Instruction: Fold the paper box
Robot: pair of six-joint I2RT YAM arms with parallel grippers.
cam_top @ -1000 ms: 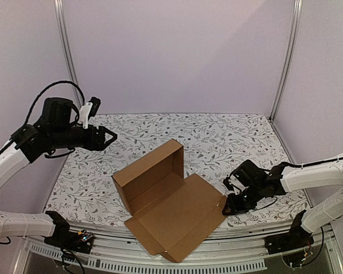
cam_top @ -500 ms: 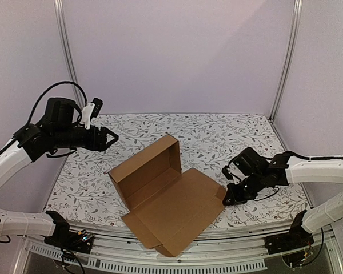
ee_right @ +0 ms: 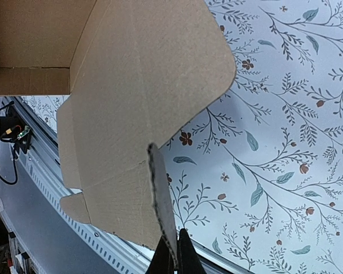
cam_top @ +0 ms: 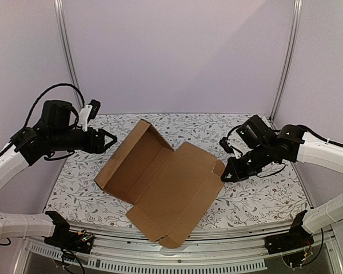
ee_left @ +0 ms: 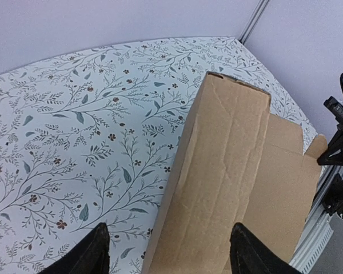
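So, the right gripper (ee_right: 172,251) is seen pressed together on the thin corrugated edge of a corner flap (ee_right: 160,188) of the paper box (cam_top: 160,182), and that corner looks held up off the table (cam_top: 246,137) toward its right side. The left gripper (ee_left: 168,251) is spread wide with nothing pinched. It is hung over the left side of the table, near the tall tray wall (ee_left: 217,171) but apart from it.

The box itself is laid open across the middle of the table. The tray part is turned toward the left edge and the wide lid panel (cam_top: 180,194) toward the near edge, with its nearest corner poked out past that edge.

Step-wise, the lid side seems to be getting raised so it can be folded over the tray. For the next move, the pinched flap probably has to be swung up and leftward while the tray is steadied by the open gripper, otherwise the whole sheet may just get dragged.

Plenty of bare table is left along the far edge and in the far right corner. Some is spared at the near edge on both sides of the box.
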